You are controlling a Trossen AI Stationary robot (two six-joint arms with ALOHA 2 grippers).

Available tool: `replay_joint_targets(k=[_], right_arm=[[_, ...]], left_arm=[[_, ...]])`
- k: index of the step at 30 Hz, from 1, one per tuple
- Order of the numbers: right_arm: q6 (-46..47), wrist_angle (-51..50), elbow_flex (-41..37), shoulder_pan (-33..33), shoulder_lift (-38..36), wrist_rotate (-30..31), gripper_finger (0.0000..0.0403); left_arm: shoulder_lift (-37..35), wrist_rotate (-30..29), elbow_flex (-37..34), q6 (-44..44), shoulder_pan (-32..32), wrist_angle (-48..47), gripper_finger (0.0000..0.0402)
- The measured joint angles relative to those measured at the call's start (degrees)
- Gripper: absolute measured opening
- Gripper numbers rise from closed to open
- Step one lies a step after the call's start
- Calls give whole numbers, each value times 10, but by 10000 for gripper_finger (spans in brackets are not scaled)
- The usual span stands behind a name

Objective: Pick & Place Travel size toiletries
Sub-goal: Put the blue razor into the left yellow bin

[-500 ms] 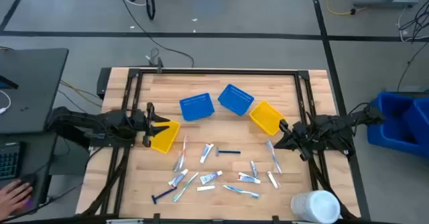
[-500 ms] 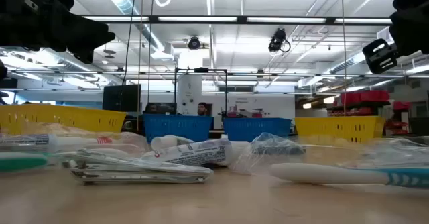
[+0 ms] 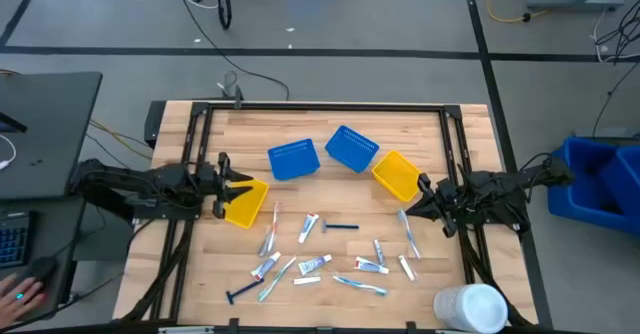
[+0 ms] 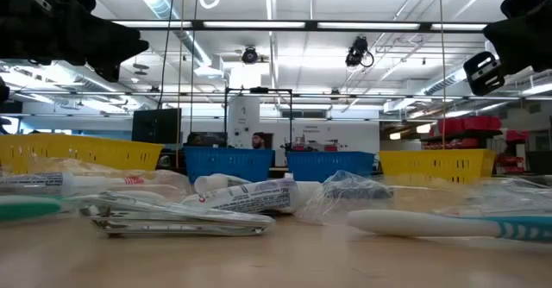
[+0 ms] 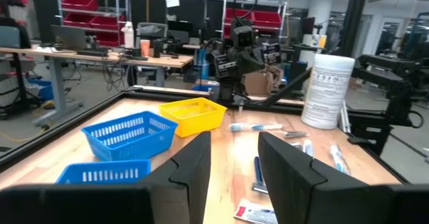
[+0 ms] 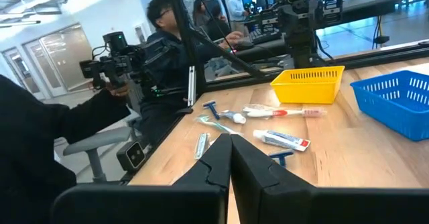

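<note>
While both blue baskets (image 3: 294, 159) look empty, your toiletries (image 3: 330, 246) lie scattered on the worktop (image 3: 330, 124). Left gripper (image 3: 232, 183), jaws spread, hovers beside a yellow basket (image 3: 246, 203); right gripper (image 3: 419, 200), jaws pressed together, beside the other.

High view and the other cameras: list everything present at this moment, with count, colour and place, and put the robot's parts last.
Baskets: two blue at the table's middle rear; two yellow, one by the left arm, one by the right arm.
Toiletries: about fifteen, small white tubes, white and teal toothbrushes, two dark blue razors, scattered loose on the wood in front of the baskets.
Cylinder: one, large, white, at the table's front right corner.
Table: one, light wood with a black frame.
Bin: one, blue, on the floor right of the table.
People: several, beyond the table.
Left end effector: open, at the left edge.
Right end effector: shut, at the right edge.
</note>
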Motion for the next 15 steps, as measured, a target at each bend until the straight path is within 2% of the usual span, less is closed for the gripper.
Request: replay_joint_targets(k=[3,7,15], right_arm=[[0,0,0,0,0,23,16],[0,6,0,0,0,109,16],[-101,88,0,-3,0,425,16]], left_arm=[[0,-1,0,0,0,0,134],[0,-23,0,0,0,0,134],[4,-43,0,-13,0,48,134]])
